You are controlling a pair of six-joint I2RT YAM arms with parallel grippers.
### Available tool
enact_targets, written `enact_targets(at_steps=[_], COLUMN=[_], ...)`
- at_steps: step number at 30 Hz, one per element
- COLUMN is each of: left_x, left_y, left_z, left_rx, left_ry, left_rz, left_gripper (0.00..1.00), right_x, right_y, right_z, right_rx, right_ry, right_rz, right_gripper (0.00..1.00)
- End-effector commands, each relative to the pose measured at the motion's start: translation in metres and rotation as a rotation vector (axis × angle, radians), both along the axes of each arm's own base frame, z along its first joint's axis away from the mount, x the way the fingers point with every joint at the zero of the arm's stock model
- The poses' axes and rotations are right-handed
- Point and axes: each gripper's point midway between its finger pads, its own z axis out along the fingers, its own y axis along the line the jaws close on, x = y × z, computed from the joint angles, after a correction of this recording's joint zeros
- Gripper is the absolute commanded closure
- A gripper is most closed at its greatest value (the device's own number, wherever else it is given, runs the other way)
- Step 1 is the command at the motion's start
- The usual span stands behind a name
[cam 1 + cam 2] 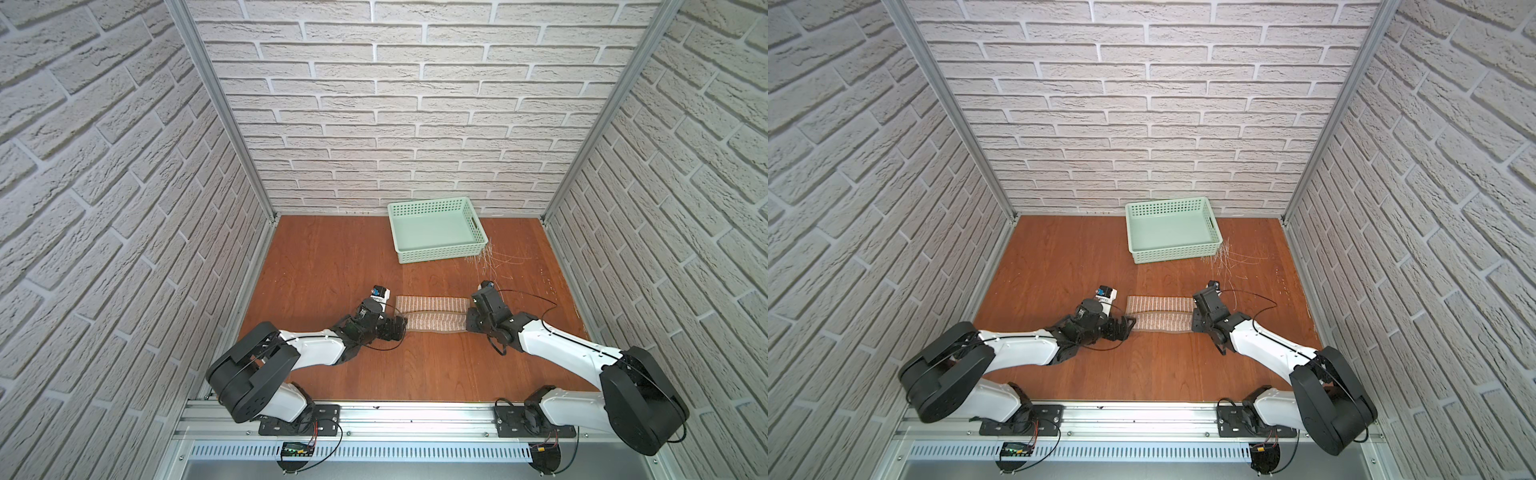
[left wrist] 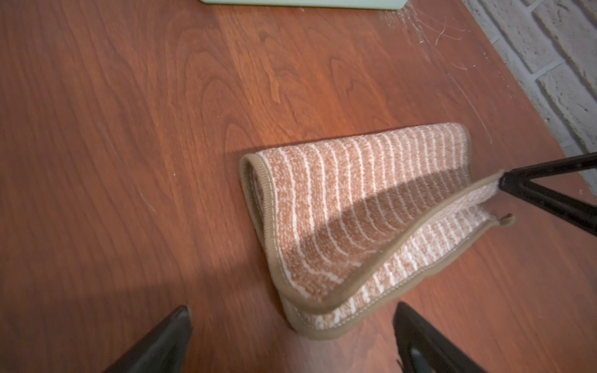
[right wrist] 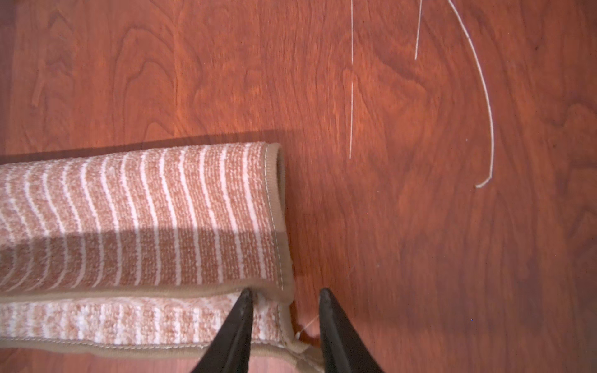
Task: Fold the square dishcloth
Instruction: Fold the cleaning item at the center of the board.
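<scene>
Along the table's (image 1: 332, 257) near edge runs the rail (image 1: 415, 419) that both my arms stand on. My left arm (image 1: 311, 353) has its elbow raised over the near left corner, with the forearm low and running inward. My right arm (image 1: 557, 345) mirrors it from the near right corner.

Between them, about mid-table and a little toward the near edge, lies the cloth (image 1: 432, 313). It is folded in half into a long strip, fold toward the far edge and hems toward me. The upper layer sits back, so a band of the lower layer shows along the near side.

My left gripper (image 2: 292, 308) points at the cloth's near left corner with its jaws spread wide. The corner lies between the fingers (image 2: 161, 339) and I see neither touching it; it grips nothing.

My right gripper (image 3: 284, 292) is at the near right corner, jaws partly apart. One finger (image 3: 240, 316) rests on the lower layer right at the upper hem, and the other is over bare wood just beside the cloth. Nothing is clamped. A small loop (image 2: 507, 219) sticks out at that corner. In both top views the gripper bodies cover the cloth's two ends.

Farther back, pale scratches (image 1: 490, 262) mark the wood just beside the basket (image 1: 440, 249). It sits at the far edge, right of centre, well apart from the cloth.
</scene>
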Motion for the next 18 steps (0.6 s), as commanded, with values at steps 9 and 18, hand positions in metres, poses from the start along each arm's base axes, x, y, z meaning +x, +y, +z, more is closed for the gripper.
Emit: enact_targets(at_steps=[9,18], left_x=[-0.022,-0.028], left_y=[0.034,0.032], left_z=[0.014,0.021], left_rx=[0.023,-0.017], left_ry=[0.061,0.270], left_rz=[0.124,0.280], left_gripper=[0.03,0.25], right_x=[-0.031,-0.035], right_y=[-0.022,-0.029], right_z=[-0.009,-0.006], right_rx=[-0.059,-0.078], right_ry=[0.136,0.157], right_rz=[-0.102,-0.162], right_gripper=[0.63,0.60])
